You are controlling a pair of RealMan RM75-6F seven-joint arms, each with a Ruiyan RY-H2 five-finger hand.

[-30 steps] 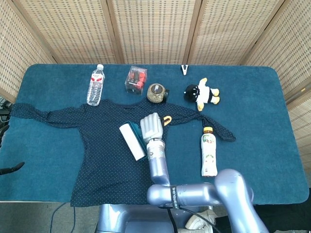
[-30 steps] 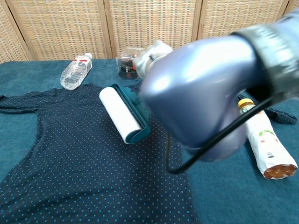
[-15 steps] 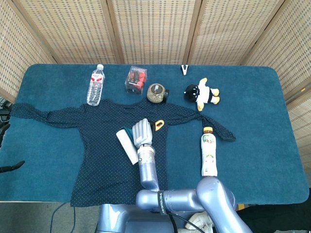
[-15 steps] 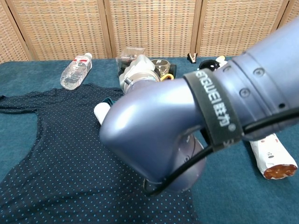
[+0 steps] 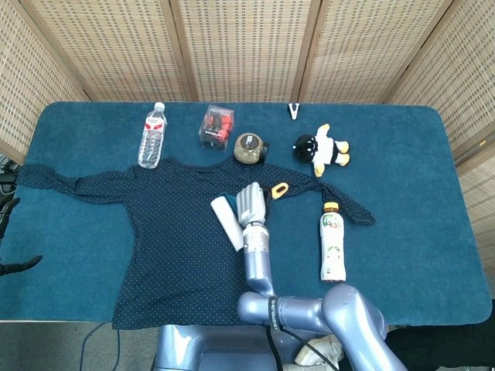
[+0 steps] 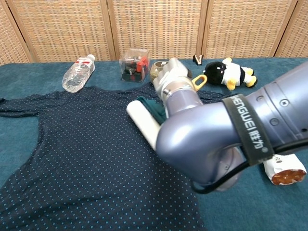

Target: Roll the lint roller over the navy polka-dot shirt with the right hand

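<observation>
The navy polka-dot shirt (image 5: 174,232) (image 6: 82,159) lies spread flat on the blue table, sleeves out to both sides. My right hand (image 5: 252,203) (image 6: 173,79) grips the lint roller (image 5: 227,222) (image 6: 143,120), whose white roll rests on the shirt's upper right chest. The roller's teal frame shows beside the roll, and its yellow handle loop (image 5: 278,188) (image 6: 198,82) sticks out past the hand. My right arm (image 6: 231,139) fills the chest view's right and hides part of the shirt. The left hand shows only at the head view's left edge.
Along the back stand a water bottle (image 5: 152,136), a clear box with red contents (image 5: 216,127), a round jar (image 5: 249,148), a plush penguin (image 5: 322,149) and a small clip (image 5: 294,111). A drink bottle (image 5: 332,242) lies right of the shirt.
My right hand has swept the roller across the shirt: first left and toward the front edge, then back right, ending further right than one second ago.
</observation>
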